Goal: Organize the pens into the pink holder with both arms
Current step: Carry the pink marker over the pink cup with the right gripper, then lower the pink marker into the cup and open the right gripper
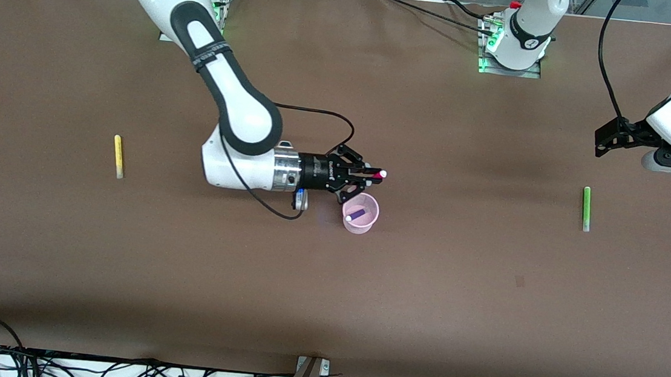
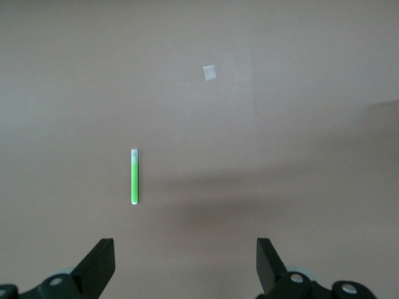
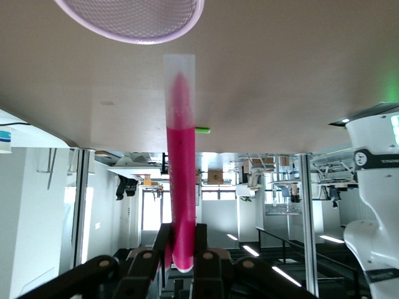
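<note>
Near the middle of the table [image 1: 327, 285], the pink holder [image 1: 361, 213] is set upright, and the dark purple pen [image 1: 356, 215] is seen lying inside it. Just above the holder's rim, on the side toward the robot bases, the right gripper [image 1: 373, 175] is held level, its jaws clamped on the magenta pen [image 1: 377, 174], whose pale end points toward the left arm's end of the table. By the right wrist camera the same pen [image 3: 181, 180] is shown gripped between the fingers [image 3: 163, 240], with the holder's rim [image 3: 134, 38] close by. The yellow pen [image 1: 118, 156] is laid flat toward the right arm's end, well apart from the holder. The green pen [image 1: 585, 208] is laid flat toward the left arm's end. Over that end the left gripper [image 1: 610, 138] is kept waiting, its jaws spread wide above the bare table beside the green pen [image 2: 134, 177].
</note>
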You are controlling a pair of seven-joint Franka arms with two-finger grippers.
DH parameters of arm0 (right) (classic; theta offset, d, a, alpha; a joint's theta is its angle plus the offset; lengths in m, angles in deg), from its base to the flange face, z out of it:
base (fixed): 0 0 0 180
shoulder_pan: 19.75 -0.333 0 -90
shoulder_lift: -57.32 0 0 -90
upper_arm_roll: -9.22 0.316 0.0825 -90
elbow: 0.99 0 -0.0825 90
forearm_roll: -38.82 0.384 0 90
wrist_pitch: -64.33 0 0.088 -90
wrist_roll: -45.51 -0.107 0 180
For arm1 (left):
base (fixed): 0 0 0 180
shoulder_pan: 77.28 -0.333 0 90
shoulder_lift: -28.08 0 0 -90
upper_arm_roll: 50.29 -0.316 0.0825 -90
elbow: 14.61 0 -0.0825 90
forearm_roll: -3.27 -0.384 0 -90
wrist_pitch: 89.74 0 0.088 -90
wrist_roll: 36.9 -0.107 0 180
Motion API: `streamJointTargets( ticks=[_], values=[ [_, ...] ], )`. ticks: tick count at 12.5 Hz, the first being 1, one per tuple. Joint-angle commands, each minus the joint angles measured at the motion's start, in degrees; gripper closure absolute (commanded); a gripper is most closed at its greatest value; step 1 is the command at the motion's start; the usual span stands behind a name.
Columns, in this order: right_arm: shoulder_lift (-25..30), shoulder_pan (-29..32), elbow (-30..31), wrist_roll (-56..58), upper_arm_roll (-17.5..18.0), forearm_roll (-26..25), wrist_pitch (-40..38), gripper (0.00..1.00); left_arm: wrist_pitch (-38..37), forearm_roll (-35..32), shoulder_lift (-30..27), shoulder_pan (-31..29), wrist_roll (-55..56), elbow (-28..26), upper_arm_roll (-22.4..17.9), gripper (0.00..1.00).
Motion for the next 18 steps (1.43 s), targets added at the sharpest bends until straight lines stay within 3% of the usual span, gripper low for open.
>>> streamJointTargets(
  ticks=[1,9,10,11,12,13,16,18],
  values=[
    [-5.2,-1.1,-6.6,-0.9,-0.2,1.5,2.8,1.0,-0.1,0.8,0.0,0.4,0.7,0.5,-0.1,0.0],
    [-11.4,-2.6,-10.9,3.8,-0.5,1.4,6.0,1.0,-0.3,0.9,1.6,0.1,0.7,3.2,0.0,0.0],
    [-11.8,-2.6,-10.8,5.2,-0.5,1.4,6.0,0.93,-0.3,0.9,1.7,0.0,0.6,3.2,-0.1,0.0],
    [-11.9,-2.6,-10.7,6.3,-0.5,1.3,6.0,0.52,-0.4,0.9,1.7,0.0,0.7,3.2,-0.1,0.0],
    [-11.7,-2.6,-10.8,6.9,-0.6,1.2,6.0,0.05,-0.5,0.8,1.6,0.1,0.8,3.2,0.1,0.0],
    [-11.1,-2.5,-11.0,6.8,-1.7,0.7,5.9,0.0,-0.5,0.8,1.7,0.5,0.8,3.3,0.1,0.0],
    [-9.0,-2.1,-11.9,6.3,-2.7,-2.6,5.5,0.0,-0.9,0.9,1.6,0.1,0.7,3.2,0.1,0.0],
    [-5.0,-1.9,-11.9,6.4,-2.9,-14.0,5.5,0.0,-1.4,0.9,1.6,0.1,0.8,3.2,0.0,0.0]
  ],
)
